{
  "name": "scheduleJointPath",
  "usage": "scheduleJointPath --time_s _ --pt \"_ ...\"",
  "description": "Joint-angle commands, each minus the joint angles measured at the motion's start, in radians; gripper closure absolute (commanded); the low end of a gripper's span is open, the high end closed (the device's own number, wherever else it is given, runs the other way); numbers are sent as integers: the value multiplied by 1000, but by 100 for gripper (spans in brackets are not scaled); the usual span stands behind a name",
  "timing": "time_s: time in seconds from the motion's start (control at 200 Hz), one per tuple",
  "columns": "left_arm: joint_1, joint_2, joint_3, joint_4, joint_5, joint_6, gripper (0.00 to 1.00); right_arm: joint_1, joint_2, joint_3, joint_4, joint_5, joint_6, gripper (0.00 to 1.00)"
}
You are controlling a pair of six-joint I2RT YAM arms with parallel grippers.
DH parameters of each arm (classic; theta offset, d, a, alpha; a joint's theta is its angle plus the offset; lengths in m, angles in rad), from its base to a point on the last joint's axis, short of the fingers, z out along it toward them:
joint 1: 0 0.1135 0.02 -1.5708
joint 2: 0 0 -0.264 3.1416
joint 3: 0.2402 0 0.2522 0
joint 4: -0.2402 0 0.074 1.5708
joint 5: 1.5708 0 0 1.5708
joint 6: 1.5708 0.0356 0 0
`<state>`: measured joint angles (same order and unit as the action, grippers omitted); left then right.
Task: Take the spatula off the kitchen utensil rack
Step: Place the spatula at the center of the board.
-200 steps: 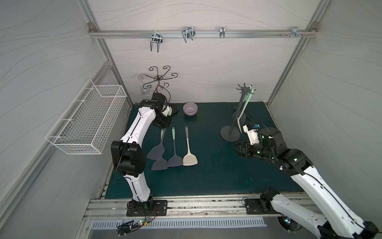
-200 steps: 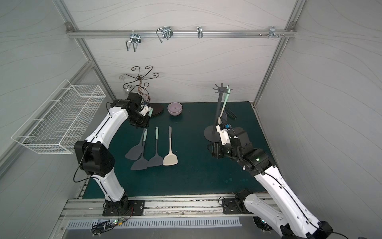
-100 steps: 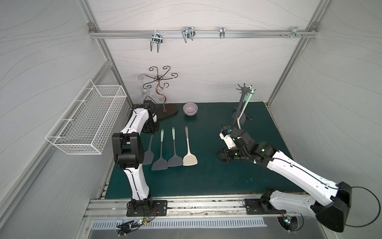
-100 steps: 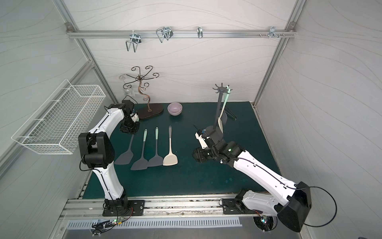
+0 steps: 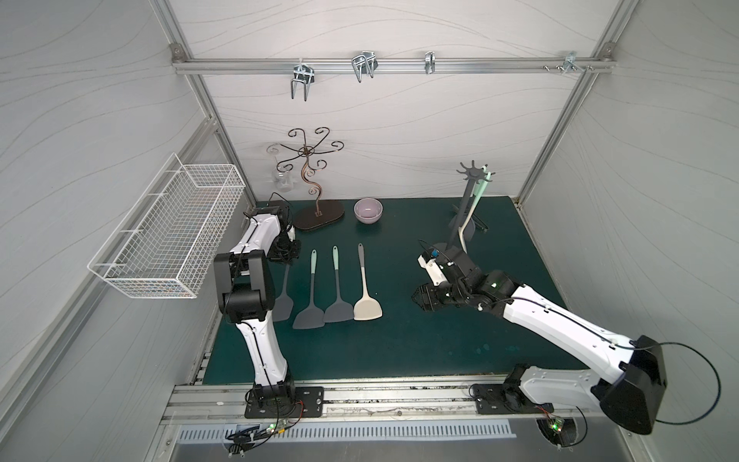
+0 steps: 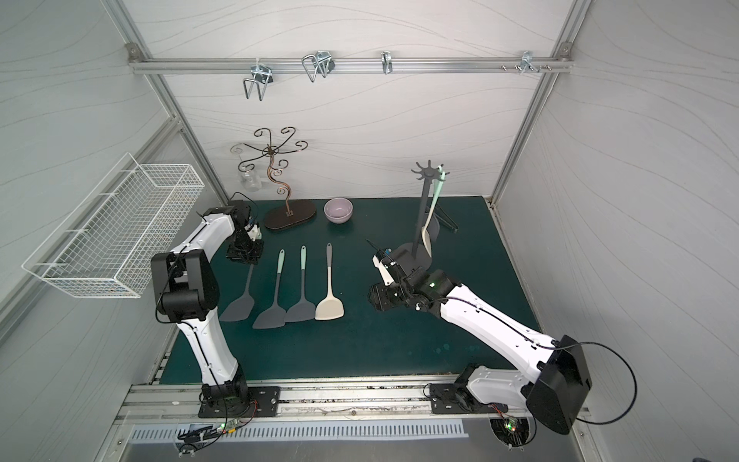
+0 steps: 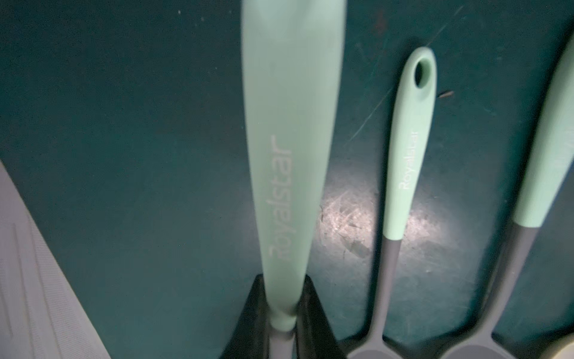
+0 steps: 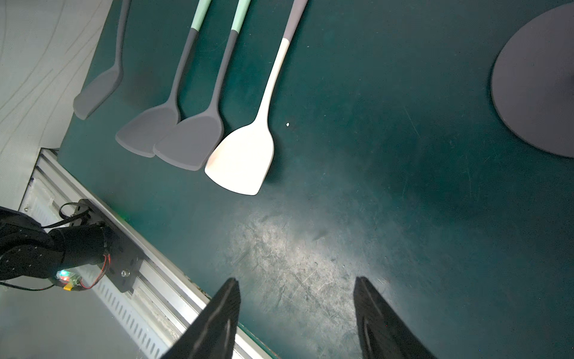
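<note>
This is looking like a robotics lab cell rather than a home kitchen: white panel walls (image 5: 400, 132) and aluminium framing (image 5: 248, 68) are enclosing a green mat (image 5: 400, 352), a left arm (image 5: 264, 352) and a right arm (image 5: 560, 324) are sitting bolted to a metal base rail (image 5: 380, 402), and a kitchen utensil rack (image 5: 473, 173) is standing as a staged prop.

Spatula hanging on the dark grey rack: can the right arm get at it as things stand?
Probably yes. The right gripper is open and empty, the spatula hangs free on the rack just behind that arm, and nothing stands between them.
</note>
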<state>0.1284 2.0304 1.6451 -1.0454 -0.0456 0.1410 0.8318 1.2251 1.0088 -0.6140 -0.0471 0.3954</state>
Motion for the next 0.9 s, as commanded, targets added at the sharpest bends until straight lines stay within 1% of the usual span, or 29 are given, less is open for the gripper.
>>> scheduleJointPath --time_s 0.0,0.365,0.605,0.705,0.84,0.895 --pt "5 32 10 5 -8 25 100 6 3 28 4 35 -8 39" --pt "7 101 -22 33 -18 11 100 -1 23 42 -5 55 -40 38" --pt "8 141 -11 -5 -37 -31 100 -19 22 49 -12 54 -51 37" --pt "8 152 -15 -15 -44 -43 94 -23 17 53 -16 57 -53 37" --pt "8 149 -27 -15 -51 -51 74 -25 12 55 -21 56 -55 37" --pt "8 141 -27 -15 -51 -53 70 -28 10 58 -27 58 -58 37"
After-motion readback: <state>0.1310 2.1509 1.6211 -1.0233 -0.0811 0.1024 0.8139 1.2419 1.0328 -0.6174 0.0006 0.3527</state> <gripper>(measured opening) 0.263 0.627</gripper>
